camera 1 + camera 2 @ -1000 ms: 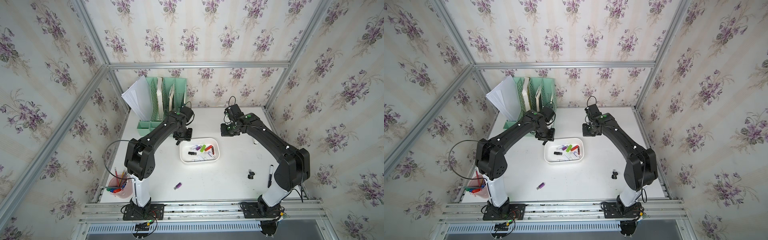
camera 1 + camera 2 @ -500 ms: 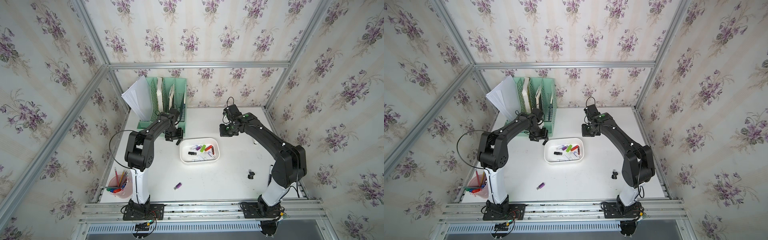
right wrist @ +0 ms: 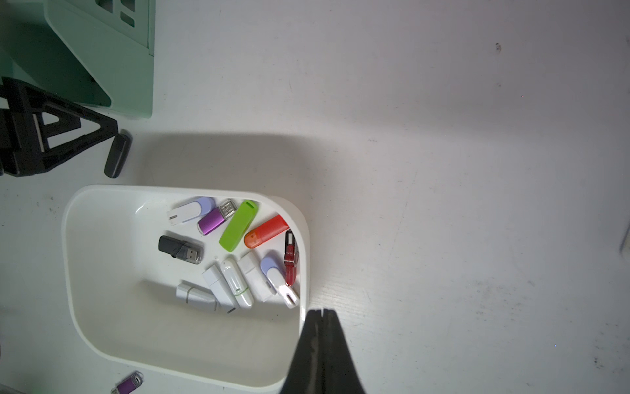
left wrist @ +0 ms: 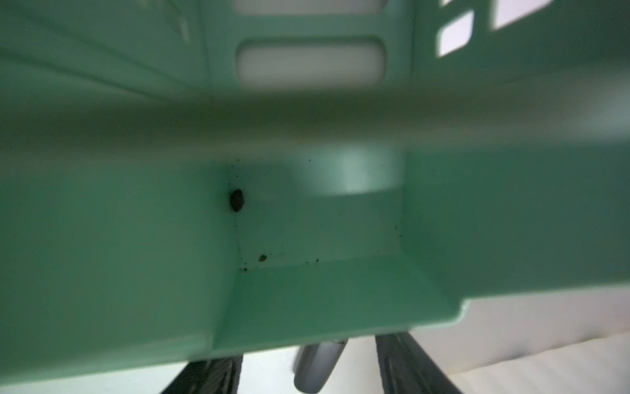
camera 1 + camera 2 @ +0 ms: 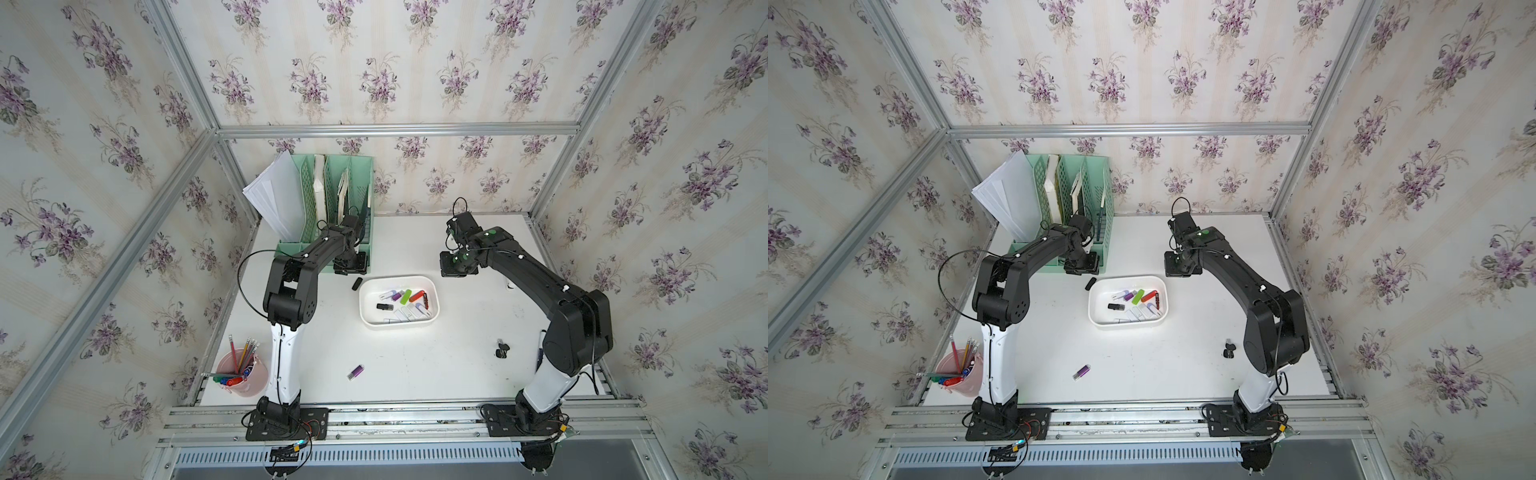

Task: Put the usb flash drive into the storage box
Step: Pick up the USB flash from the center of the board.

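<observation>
Several flash drives [image 3: 238,230] occupy the storage box [image 3: 119,327]; left end effector [image 4: 308,371] released, right end effector [image 3: 320,312] clenched.

- In both top views you had bright, even light and sharp detail; the wallpapered walls [image 5: 124,166] splayed wide toward the picture edges.
- Your right wrist view was crisp, with a soft grey shadow on the table [image 3: 221,153] just beside the storage box [image 3: 170,188].
- Your left wrist view was dim and blurred: the green organizer [image 4: 136,238] sat out of focus, with a smeared band across it.
</observation>
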Robot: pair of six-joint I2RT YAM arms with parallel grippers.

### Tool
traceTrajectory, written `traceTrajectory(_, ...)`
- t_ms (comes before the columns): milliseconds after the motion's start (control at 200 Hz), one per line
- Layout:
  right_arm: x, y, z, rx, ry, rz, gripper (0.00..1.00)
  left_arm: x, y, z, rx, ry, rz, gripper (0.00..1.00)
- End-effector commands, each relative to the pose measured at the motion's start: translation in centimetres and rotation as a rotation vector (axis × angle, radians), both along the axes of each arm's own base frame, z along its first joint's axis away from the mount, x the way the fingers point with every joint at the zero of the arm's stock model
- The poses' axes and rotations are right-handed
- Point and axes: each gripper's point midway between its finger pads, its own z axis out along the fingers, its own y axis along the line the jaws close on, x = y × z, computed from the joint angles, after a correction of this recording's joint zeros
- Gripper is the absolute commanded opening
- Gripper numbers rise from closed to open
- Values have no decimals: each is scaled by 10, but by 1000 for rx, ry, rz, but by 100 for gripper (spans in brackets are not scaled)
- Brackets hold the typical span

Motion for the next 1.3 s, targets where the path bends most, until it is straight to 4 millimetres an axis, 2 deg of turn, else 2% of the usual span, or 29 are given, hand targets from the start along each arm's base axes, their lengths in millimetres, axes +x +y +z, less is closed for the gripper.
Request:
traceTrajectory(0, 0, -1, -1, -3, 7, -12, 0, -23, 6, -9, 26, 79, -16, 65)
traceTrajectory(150, -1, 1, -7, 5, 19, -6, 0, -29, 5, 0, 4, 38, -6, 66)
traceTrajectory(430, -2, 2, -9, 6, 24, -6, 0, -41, -9, -10, 49, 30, -79, 68)
traceTrajectory(550, -3, 2, -10, 8, 29, -5, 0, -42, -9, -20, 69, 49, -83, 67)
traceTrajectory(779, -4, 2, -11, 4, 32, -1, 0, -36, -6, -17, 121, 26, -111, 65)
traceTrajectory(989, -3, 2, -10, 8, 30, -1, 0, -37, -3, -20, 137, 32, -131, 56)
traceTrajectory(1009, -3, 2, -10, 7, 30, 0, 0, -38, -4, -20, 136, 35, -131, 51)
traceTrajectory(1189, -3, 2, -9, 8, 30, 0, 0, -44, -3, -28, 133, 61, -128, 36)
traceTrajectory(1294, -4, 2, -9, 7, 28, 0, 0, -47, 0, -30, 145, 77, -126, 33)
